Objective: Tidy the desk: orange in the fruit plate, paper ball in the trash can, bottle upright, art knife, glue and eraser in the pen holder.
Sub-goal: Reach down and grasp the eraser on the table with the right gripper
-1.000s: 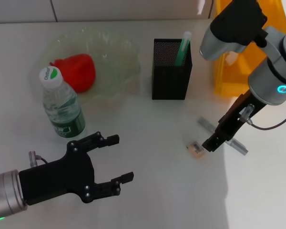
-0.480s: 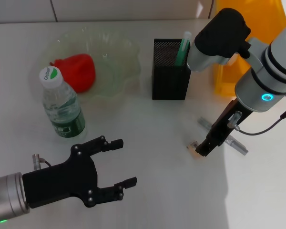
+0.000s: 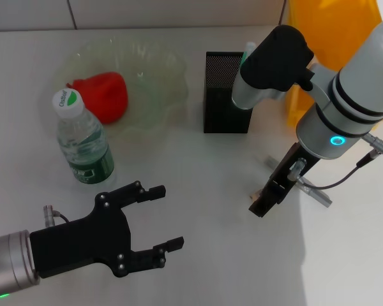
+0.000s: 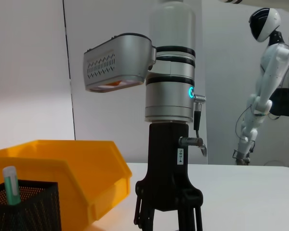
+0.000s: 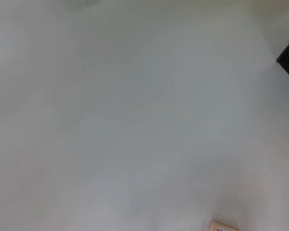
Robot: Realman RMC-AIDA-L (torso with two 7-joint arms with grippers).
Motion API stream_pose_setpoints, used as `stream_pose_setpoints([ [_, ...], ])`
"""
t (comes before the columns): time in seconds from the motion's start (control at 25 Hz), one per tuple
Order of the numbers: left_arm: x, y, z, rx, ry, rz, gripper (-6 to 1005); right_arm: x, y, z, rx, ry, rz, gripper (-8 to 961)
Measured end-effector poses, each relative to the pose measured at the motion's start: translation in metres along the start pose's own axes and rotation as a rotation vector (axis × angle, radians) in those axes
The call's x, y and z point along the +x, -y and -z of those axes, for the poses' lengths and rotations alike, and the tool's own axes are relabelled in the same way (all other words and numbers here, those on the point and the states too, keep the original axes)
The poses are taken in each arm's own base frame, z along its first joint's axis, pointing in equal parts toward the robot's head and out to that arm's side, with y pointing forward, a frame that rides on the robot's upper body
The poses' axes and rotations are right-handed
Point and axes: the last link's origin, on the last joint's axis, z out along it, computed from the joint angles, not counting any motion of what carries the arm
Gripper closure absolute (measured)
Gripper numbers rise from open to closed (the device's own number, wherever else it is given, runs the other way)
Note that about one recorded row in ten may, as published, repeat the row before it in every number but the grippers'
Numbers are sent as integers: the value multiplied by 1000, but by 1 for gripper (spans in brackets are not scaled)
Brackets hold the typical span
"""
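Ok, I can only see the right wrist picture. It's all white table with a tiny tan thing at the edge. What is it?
Observer: That's the eraser. The head view shows the right gripper low over that spot, beside a grey knife.
Operator: Is the orange put away?
Observer: Yes, the orange lies in the green glass plate.
Operator: And the bottle?
Observer: The bottle stands upright next to the plate, and the left gripper hangs open in front of it.
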Motion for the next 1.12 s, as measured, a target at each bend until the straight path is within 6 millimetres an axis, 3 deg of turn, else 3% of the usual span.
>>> stream_pose_setpoints([
  [0.32,1,0,-1,-6,-4,-3,197,-4,-1,-9,-11,0,3,224],
  [1.0,3,-3,0,-21,-20,0,197,-4,1,-9,2,-3,0,251],
  [1.12,3,-3,0,-22,-20,1,197,-4,1,-9,1,-4,-1,357],
])
